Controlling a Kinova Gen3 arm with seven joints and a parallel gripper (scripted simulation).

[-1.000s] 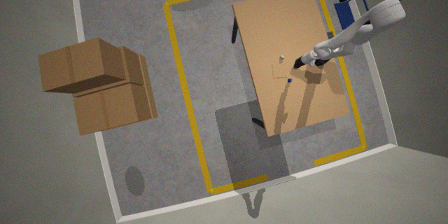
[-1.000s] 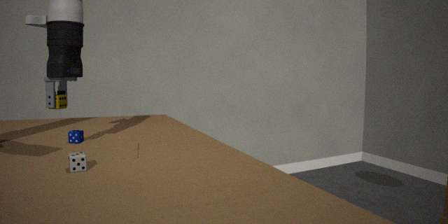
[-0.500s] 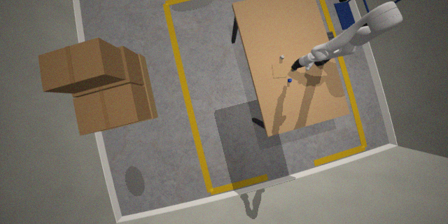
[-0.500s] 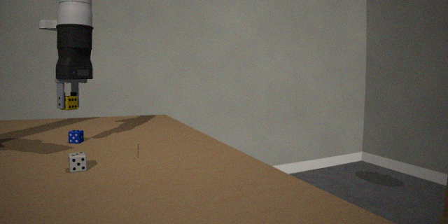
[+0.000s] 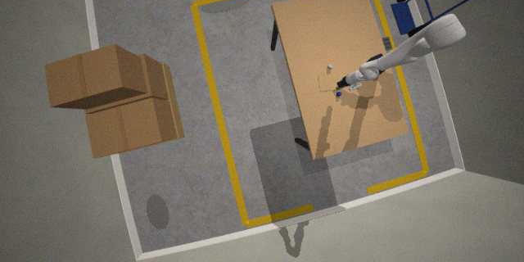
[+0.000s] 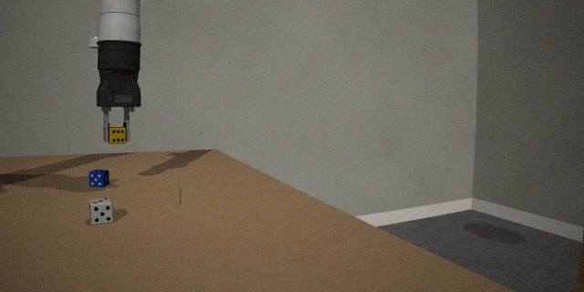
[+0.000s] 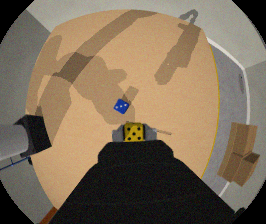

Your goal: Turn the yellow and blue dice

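My gripper (image 5: 338,88) (image 6: 117,136) (image 7: 133,129) is shut on the yellow die (image 6: 118,135) (image 7: 134,132), held above the table. The yellow die shows six pips to the exterior view and five to the wrist camera. The blue die (image 5: 339,94) (image 6: 99,178) (image 7: 121,106) lies flat, with three pips on top in the wrist view and five on a side in the exterior view. The white die (image 5: 330,66) (image 6: 101,212) lies flat, five pips on a side; its top is hard to read. Of the mat, only a thin edge line (image 5: 327,90) (image 6: 180,196) (image 7: 162,132) shows; whether the blue die touches it I cannot tell.
The wooden table (image 5: 319,29) (image 6: 274,237) (image 7: 184,110) bears the dice, and the arm's shadows fall across it. Cardboard boxes (image 5: 119,102) (image 7: 238,155) and a blue cart (image 5: 403,18) stand on the floor, away from the dice.
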